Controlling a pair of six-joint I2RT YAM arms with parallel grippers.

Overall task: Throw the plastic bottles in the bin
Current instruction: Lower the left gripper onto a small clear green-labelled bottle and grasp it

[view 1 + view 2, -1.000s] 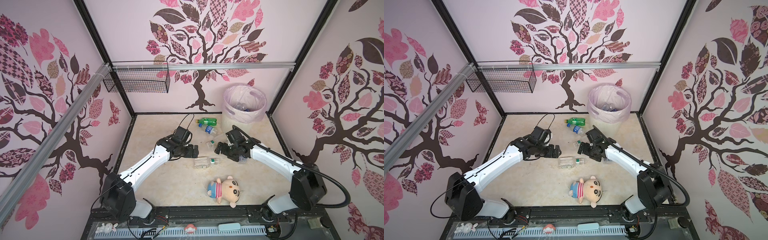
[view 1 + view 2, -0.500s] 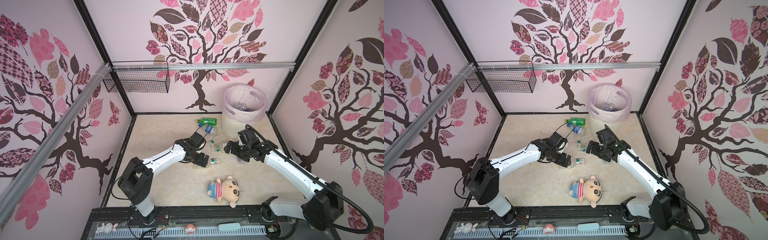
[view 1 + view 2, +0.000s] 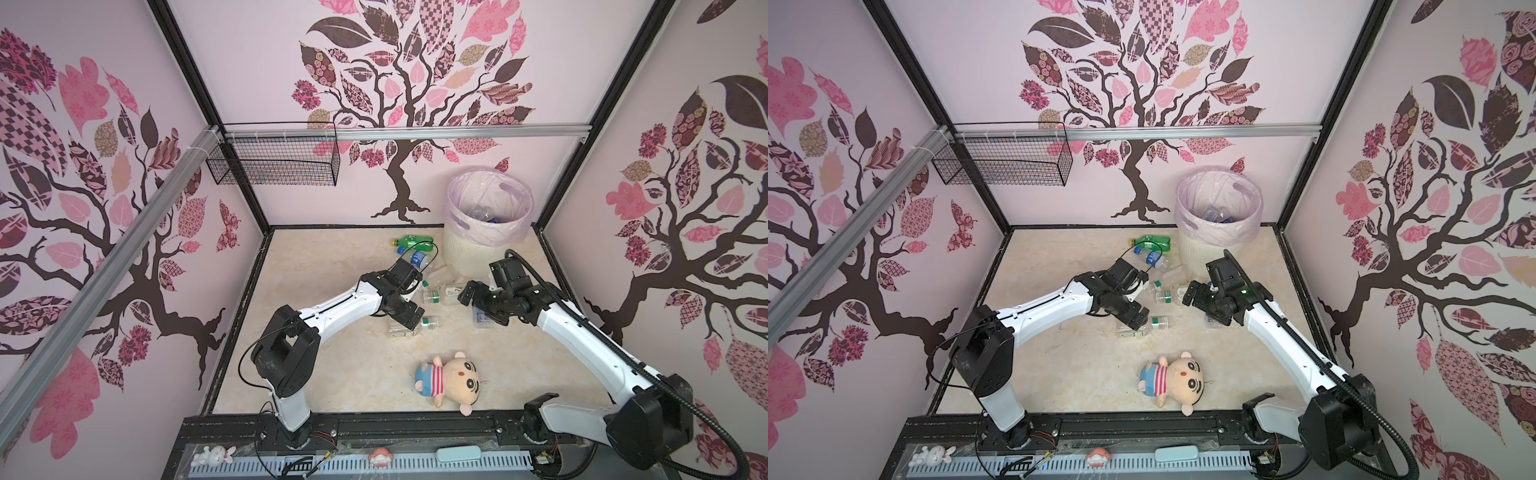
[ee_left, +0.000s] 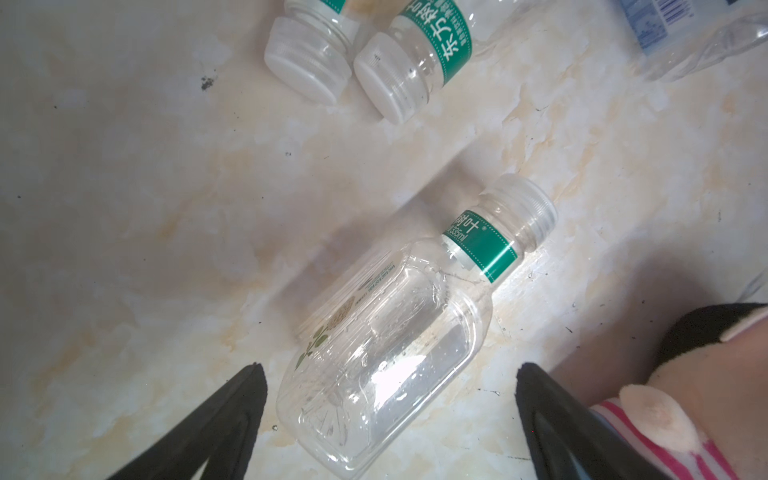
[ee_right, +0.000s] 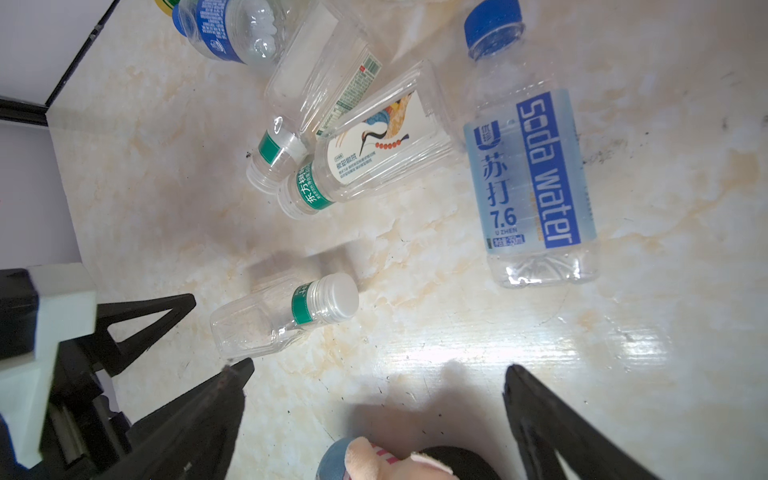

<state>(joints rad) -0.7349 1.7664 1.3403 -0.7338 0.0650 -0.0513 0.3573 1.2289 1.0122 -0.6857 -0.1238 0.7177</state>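
Nearest me, on the cream marbled worktop (image 3: 332, 365), lies a plush doll in a striped shirt (image 3: 446, 380). Beyond it my left pincer (image 4: 390, 374) stands wide, astride the base of a clear square plastic bottle with a green neck band and white cap (image 4: 386, 316), not gripping it. My right pincer (image 5: 379, 368) is wide too and empty, near a clear soda-water bottle with blue label and cap (image 5: 530, 174). Further on a green plastic bottle (image 3: 411, 241) lies beside the cream ribbed bin with its pink bag (image 3: 469, 253) at the back right, with some bottles already inside. The pink walls carry tree murals, and a black wire basket (image 3: 274, 166) hangs from the back rail.
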